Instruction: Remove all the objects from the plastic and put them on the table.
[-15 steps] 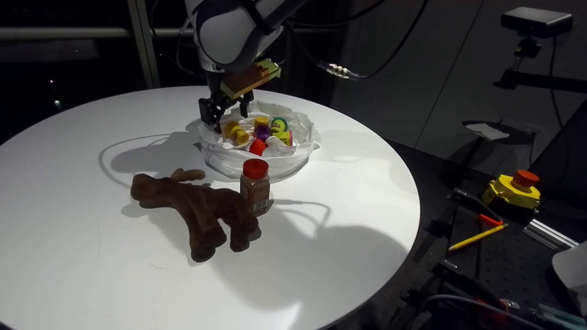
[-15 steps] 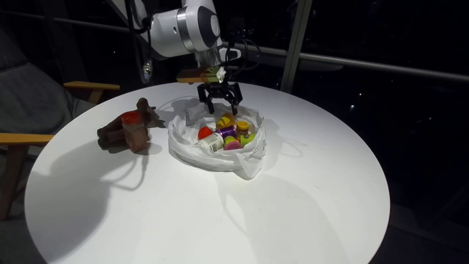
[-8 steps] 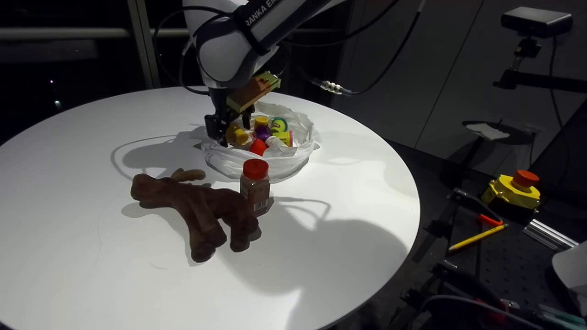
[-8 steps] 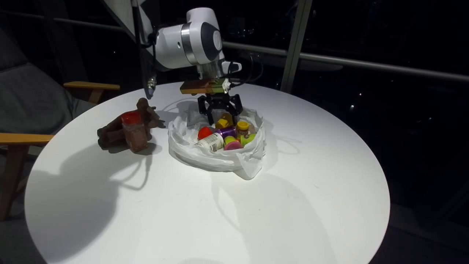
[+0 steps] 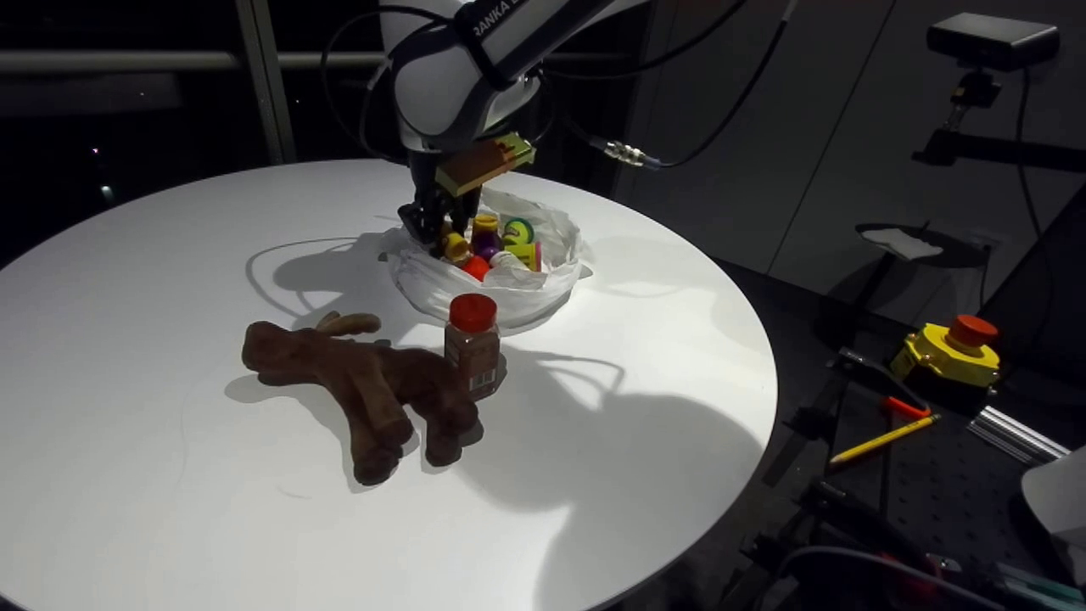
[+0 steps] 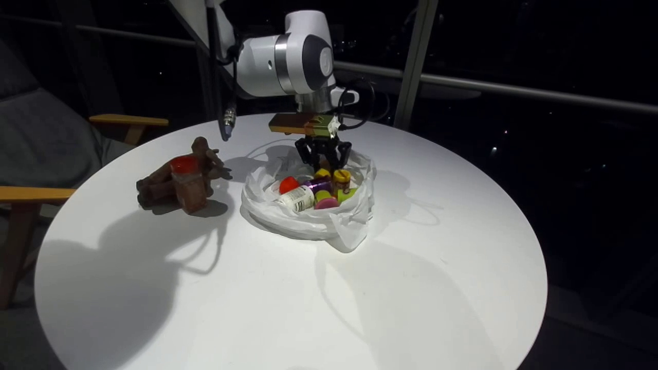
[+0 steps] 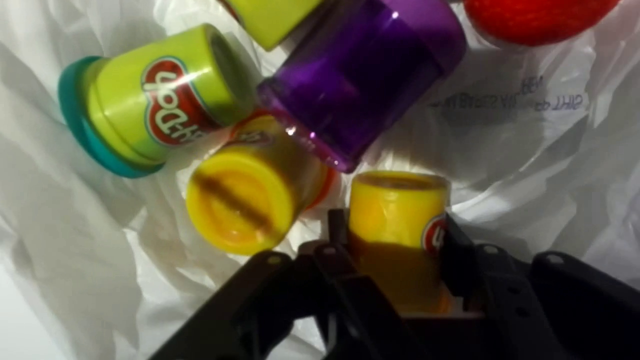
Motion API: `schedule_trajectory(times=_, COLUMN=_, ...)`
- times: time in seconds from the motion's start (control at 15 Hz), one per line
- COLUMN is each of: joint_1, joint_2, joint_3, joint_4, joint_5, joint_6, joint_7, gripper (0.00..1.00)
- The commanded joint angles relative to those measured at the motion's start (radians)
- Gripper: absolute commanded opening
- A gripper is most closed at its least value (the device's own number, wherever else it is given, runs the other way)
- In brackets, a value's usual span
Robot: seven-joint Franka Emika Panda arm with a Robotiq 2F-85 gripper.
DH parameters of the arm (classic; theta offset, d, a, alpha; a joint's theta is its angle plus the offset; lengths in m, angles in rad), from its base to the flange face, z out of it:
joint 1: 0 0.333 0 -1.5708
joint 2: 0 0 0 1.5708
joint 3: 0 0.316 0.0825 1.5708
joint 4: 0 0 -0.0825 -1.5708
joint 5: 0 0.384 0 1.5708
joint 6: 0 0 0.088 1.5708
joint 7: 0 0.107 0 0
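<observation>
My gripper is shut on a yellow tub, one black finger against each side. It is inside the whitish plastic, near the bag's back wall. Beside the held tub in the wrist view lie a second yellow tub, a purple one and a green one with a teal lid. A red piece and a white bottle also rest in the bag. On the white table, outside the plastic, are the brown plush toy and the upright red-capped bottle.
A chair with wooden arms stands beyond the table's edge. Away from the round top, a dark bench holds a yellow box with a red button and a pencil. Cables hang from the arm.
My gripper came down into the bag, and its jaws closed around the yellow tub. Both shifted sideways toward the other tubs as the jaws closed, and the bag's near rim moved slightly along.
</observation>
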Motion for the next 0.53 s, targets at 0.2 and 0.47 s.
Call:
schedule_trajectory(times=0.2, joint_1=-0.037, joint_2=-0.064, joint_3=0.031, joint_4=-0.118, joint_5=0.058, joint_6=0.115, joint_7=-0.028, gripper=0.80)
schedule_trajectory(times=0.47, joint_1=-0.044, joint_2=-0.091, joint_3=0.040, joint_4=-0.167, joint_5=0.085, joint_6=0.158, joint_7=-0.030, gripper=1.00)
